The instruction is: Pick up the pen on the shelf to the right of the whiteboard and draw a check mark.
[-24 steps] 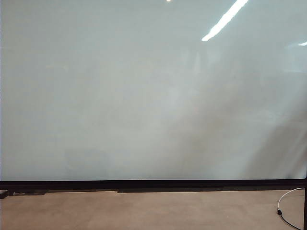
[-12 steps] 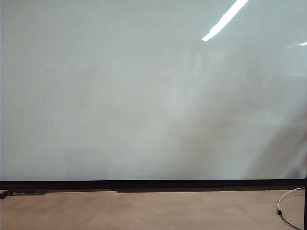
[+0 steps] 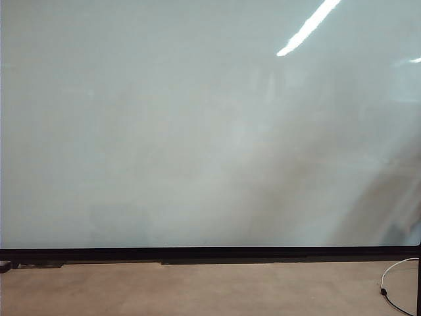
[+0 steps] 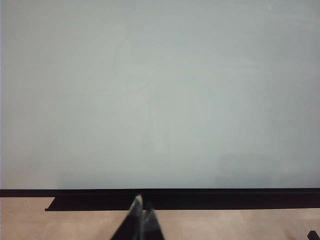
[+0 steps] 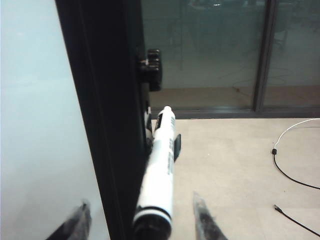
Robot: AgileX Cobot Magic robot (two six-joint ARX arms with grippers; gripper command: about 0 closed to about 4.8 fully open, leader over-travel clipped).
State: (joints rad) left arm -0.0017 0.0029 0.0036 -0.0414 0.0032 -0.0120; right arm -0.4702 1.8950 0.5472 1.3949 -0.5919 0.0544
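The whiteboard (image 3: 197,131) fills the exterior view, glossy pale grey over a thin black lower frame; I see no check mark on it. Neither gripper shows in that view. In the right wrist view the pen (image 5: 161,170), white-barrelled with a black end nearest the camera, lies on a small black shelf bracket (image 5: 176,148) against the board's black side frame (image 5: 100,100). My right gripper (image 5: 140,201) is open, and its fingers straddle the pen's black end without touching it. My left gripper (image 4: 142,207) is shut and empty, pointing at the board's lower frame.
A black knob (image 5: 152,67) sticks out of the side frame beyond the pen. Cables lie on the floor to the right (image 5: 290,172) (image 3: 395,280). A dark glass wall (image 5: 215,50) stands behind. Beige floor runs under the board.
A faint dark shadow on the board's lower right has shifted a little. Nothing else differs in the exterior view.
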